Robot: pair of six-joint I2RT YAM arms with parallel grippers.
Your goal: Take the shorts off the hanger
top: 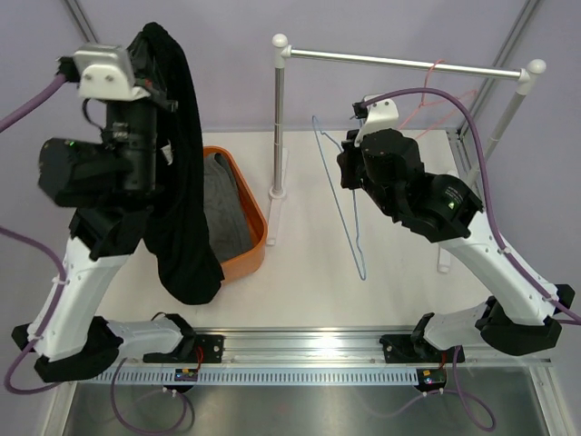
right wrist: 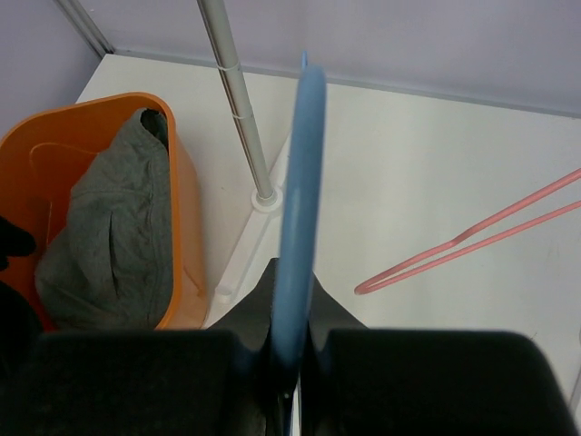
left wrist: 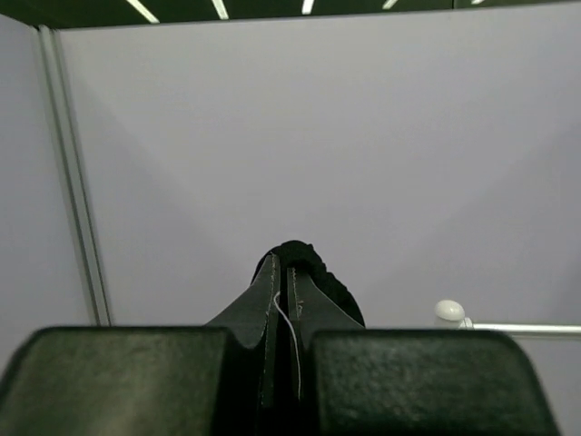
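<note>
My left gripper (top: pixel 150 65) is raised high and shut on the black shorts (top: pixel 182 182), which hang limp from it down over the basket's near end. In the left wrist view the fingertips (left wrist: pixel 281 265) pinch the black cloth (left wrist: pixel 329 280). The grey shorts (top: pixel 223 211) lie in the orange basket (top: pixel 258 238); they also show in the right wrist view (right wrist: pixel 113 227). My right gripper (top: pixel 350 174) is shut on a bare blue wire hanger (top: pixel 343 204) and holds it above the table. The right wrist view shows the hanger (right wrist: pixel 300 154) clamped between the jaws (right wrist: pixel 292 283).
A clothes rack stands at the back, with a metal rail (top: pixel 399 62) and a white post (top: pixel 279 118). A pink hanger (top: pixel 438 86) hangs on the rail and shows in the right wrist view (right wrist: pixel 472 238). The orange basket (right wrist: pixel 54 145) is left of the post.
</note>
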